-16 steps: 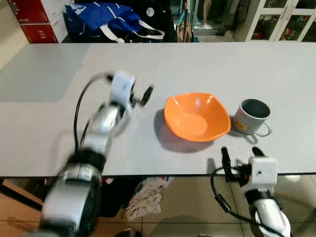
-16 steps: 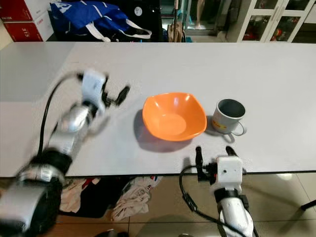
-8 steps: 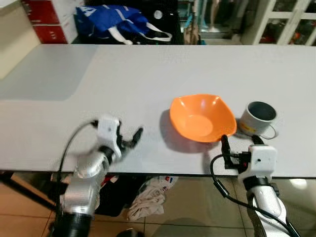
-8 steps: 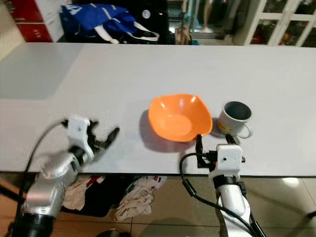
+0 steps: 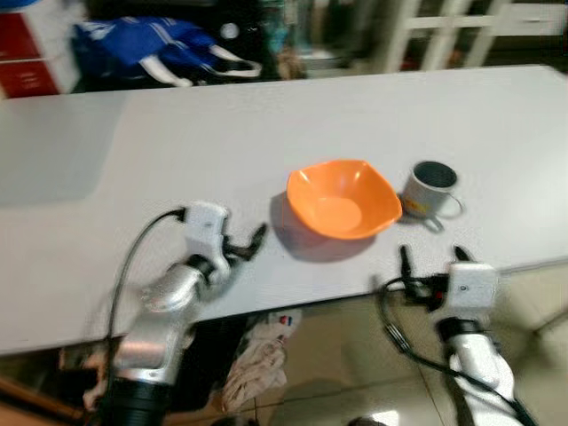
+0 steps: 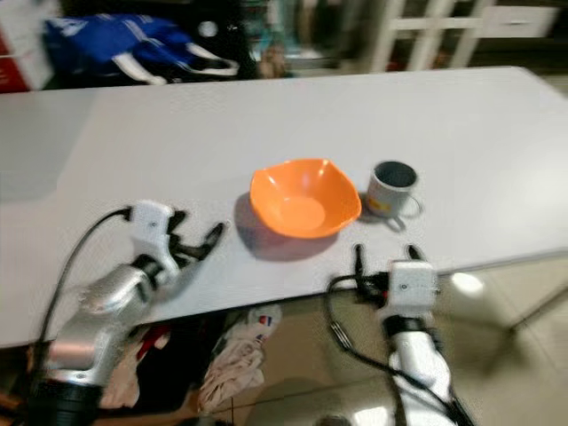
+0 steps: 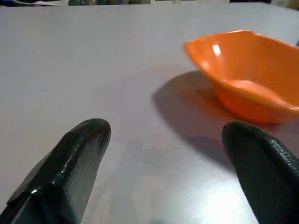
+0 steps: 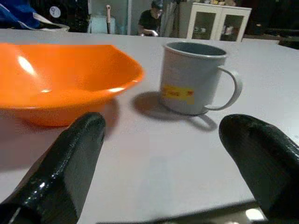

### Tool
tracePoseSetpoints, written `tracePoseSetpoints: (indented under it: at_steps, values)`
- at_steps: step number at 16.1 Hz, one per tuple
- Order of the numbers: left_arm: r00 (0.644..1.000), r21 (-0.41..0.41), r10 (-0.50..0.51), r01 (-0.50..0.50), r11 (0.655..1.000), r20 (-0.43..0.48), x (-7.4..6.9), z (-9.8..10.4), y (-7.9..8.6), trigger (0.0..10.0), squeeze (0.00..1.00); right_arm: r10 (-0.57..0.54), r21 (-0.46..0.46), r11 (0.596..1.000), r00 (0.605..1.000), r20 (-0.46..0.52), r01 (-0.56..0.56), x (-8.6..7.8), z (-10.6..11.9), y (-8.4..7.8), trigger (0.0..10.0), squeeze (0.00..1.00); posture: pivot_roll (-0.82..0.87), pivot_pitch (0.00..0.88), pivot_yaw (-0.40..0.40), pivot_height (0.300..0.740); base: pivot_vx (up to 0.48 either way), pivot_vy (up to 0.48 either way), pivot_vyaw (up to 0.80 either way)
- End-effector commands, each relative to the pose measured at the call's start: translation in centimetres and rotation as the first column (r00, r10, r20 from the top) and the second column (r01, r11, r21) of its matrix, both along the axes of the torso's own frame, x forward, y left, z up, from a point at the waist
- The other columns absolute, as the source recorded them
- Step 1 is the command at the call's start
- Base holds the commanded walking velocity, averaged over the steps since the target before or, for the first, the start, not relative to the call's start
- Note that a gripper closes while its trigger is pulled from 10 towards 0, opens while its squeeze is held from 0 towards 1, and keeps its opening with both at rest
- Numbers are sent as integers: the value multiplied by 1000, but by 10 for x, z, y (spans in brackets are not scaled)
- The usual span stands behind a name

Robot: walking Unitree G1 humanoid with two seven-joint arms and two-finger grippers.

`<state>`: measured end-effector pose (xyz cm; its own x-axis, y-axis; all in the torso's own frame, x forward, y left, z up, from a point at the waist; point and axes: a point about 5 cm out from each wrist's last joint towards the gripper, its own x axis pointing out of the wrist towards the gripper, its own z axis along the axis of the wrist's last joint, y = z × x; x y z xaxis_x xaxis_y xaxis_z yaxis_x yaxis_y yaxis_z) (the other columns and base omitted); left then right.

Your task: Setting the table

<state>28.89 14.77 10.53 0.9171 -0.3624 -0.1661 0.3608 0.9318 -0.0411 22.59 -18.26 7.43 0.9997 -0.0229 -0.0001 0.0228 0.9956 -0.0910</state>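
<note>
While an orange bowl [image 5: 342, 199] sat mid-desk [image 5: 177, 133] with a grey mug [image 5: 430, 188] at its 3 o'clock, the left gripper [image 5: 246, 249] and right gripper [image 5: 432, 266] were held apart, empty.

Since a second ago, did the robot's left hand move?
Yes. The left gripper drew back toward the table's near edge, ending lower than the orange bowl.

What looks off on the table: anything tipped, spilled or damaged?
Nothing stands out. The orange bowl sits upright and empty on the table, the grey mug upright beside it, apart from it. No spill shows. Both the left gripper and the right gripper are open and hold nothing.
</note>
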Motion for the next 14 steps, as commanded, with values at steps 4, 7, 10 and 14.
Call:
tracePoseSetpoints:
  at_steps: [4, 7, 10, 14]
  values:
    - [1000, 13, 24, -24, 1000, 17, 0, 5, -5, 10000, 0, 9, -1, 1000, 1000, 19, -9, 3, 2, -2, 10000, 0, -80, 0, 30, 740, 0, 441, 0]
    - [998, 19, 49, -50, 999, 29, -3, 7, -5, 10000, 0, 37, -1, 999, 999, 5, -37, 6, 0, 3, 10000, 0, -61, 0, 18, 740, 0, 441, 613]
    - [998, 17, 60, -60, 998, 28, -4, 8, -5, 10000, 0, 41, 2, 999, 999, 1, -41, 8, -1, 2, 10000, 0, -53, 0, 12, 740, 0, 435, 190]
    - [995, 19, 95, -95, 995, 29, -7, 10, -3, 10000, 0, 66, -5, 998, 998, -10, -66, 10, -2, 4, 10000, 0, -38, 0, -1, 740, 0, 429, 0]
